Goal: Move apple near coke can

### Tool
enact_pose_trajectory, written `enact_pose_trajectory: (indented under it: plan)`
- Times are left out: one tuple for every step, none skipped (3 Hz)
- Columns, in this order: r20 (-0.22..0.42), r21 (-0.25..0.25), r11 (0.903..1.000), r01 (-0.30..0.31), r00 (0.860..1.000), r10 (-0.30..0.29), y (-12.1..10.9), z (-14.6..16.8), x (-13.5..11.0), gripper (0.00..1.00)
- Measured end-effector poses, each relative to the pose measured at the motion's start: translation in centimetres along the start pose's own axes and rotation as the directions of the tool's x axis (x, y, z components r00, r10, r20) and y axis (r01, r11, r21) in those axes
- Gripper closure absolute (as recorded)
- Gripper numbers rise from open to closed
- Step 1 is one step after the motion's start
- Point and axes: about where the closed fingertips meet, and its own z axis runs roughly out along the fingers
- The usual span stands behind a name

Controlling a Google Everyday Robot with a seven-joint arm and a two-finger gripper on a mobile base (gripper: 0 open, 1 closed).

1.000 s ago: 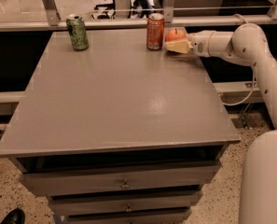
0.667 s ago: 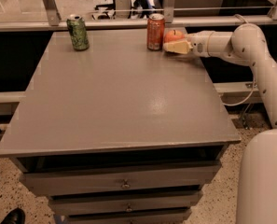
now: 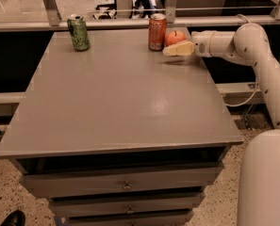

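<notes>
The red-orange apple (image 3: 176,36) is at the far right of the table top, just right of the coke can (image 3: 157,31), almost touching it. The coke can stands upright near the back edge. My gripper (image 3: 175,46) reaches in from the right on the white arm (image 3: 234,44) and is right at the apple, its pale front part covering the apple's lower front. The apple rests on the table and is not held.
A green patterned can (image 3: 78,32) stands upright at the back left of the grey table (image 3: 120,102). A railing runs behind the table. Drawers are below the front edge. My white base (image 3: 267,178) is at the right.
The gripper and apple have stayed almost in place beside the coke can; the gripper looks very slightly lower. The cans have not moved.
</notes>
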Motion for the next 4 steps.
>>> enact_pose_trajectory:
  plan:
    - [-0.003, 0.021, 0.9997, 0.016, 1.0, -0.016, -0.1, -1.5, -0.9, 0.0]
    - [-0.003, 0.088, 0.994, 0.065, 0.998, -0.065, -1.1, -5.6, -3.0, 0.0]
    - [0.015, 0.179, 0.9774, 0.113, 0.993, -0.117, -1.7, -11.7, -6.1, 0.0]
    - [0.016, 0.191, 0.9747, 0.116, 0.992, -0.121, -1.8, -12.7, -6.5, 0.0]
